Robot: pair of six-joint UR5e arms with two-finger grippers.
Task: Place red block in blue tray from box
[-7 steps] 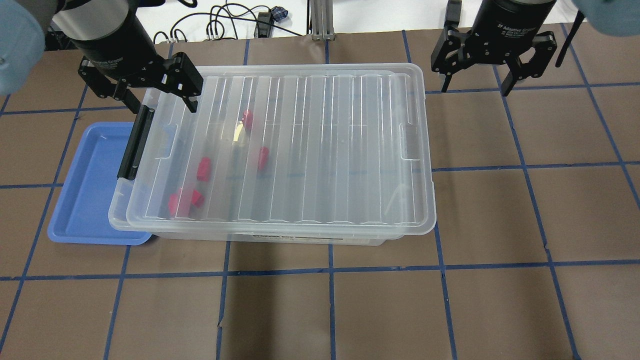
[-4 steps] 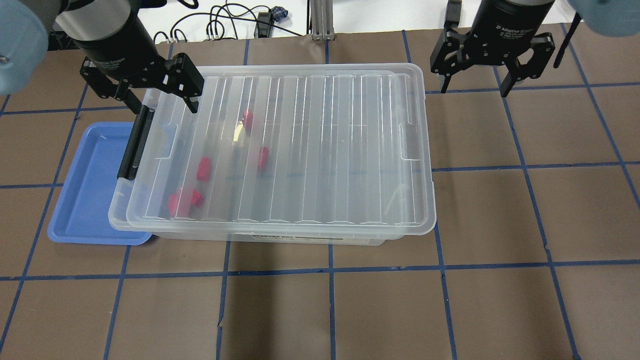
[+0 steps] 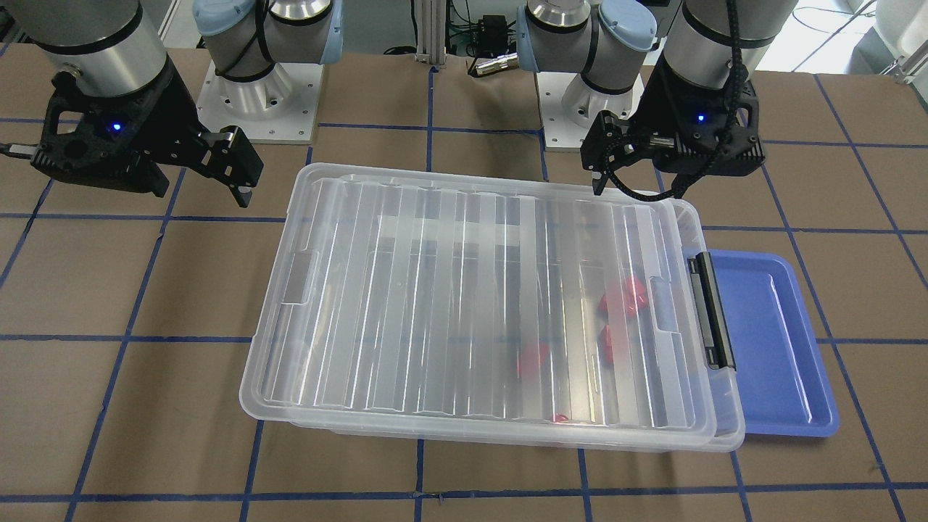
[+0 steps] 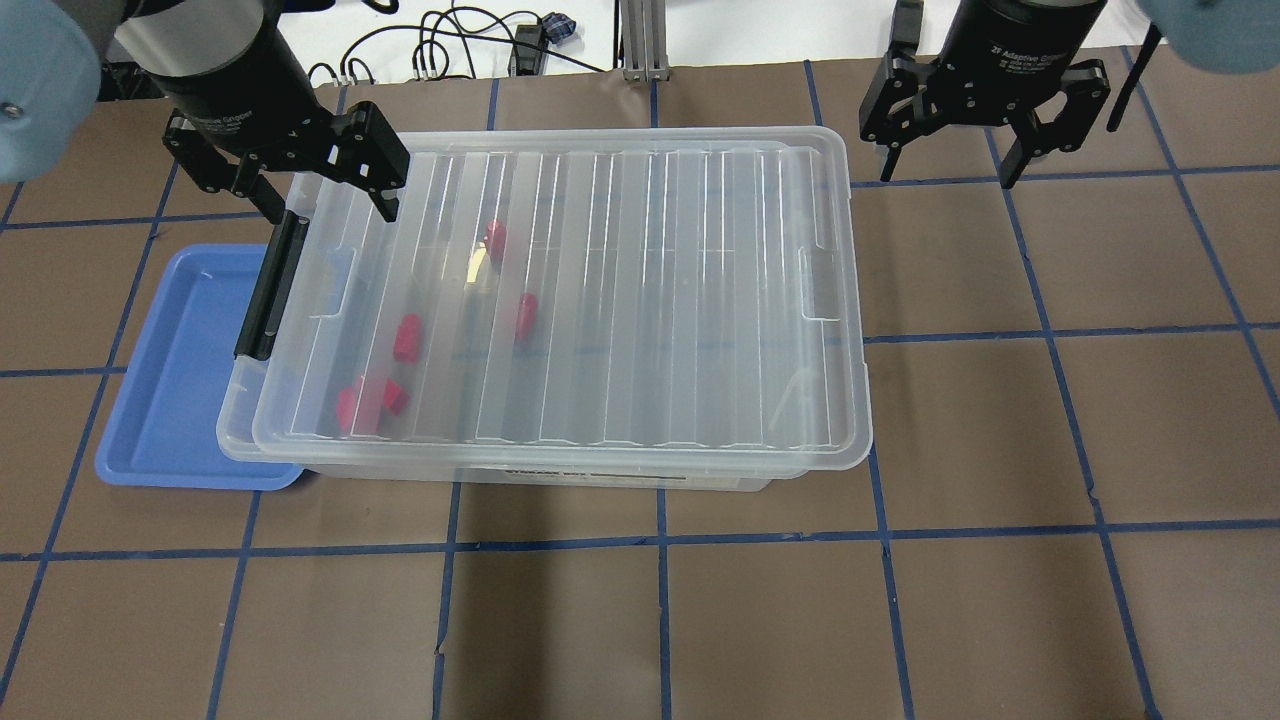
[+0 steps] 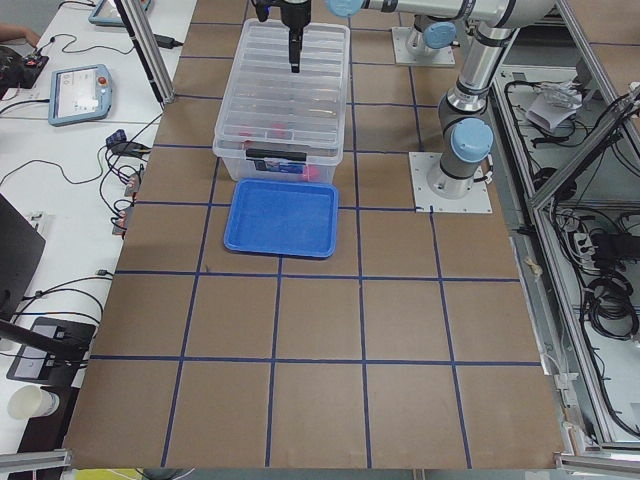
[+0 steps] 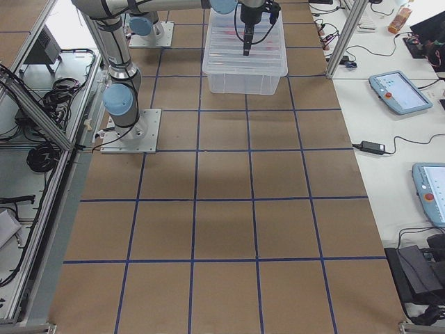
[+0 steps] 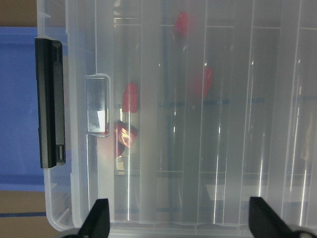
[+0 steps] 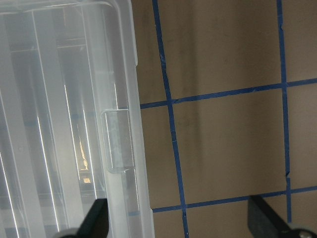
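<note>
Red block (image 4: 407,337) lies with several like it on the floor of the box (image 4: 600,476), near the end with the black latch (image 4: 268,295). It is shut under the ribbed clear lid (image 4: 680,300), and the blue tray (image 4: 165,400) sits on the worktop (image 4: 1050,450) right against that end. Left fingers (image 4: 380,170) are spread wide and empty above the latch corner; right fingers (image 4: 884,125) are equally wide and empty, just off the opposite far corner. Block looks light, rigid and slick, so best pinched across its flat long sides at the thicker end, though the thin, springy lid likely has to be unlatched first.
</note>
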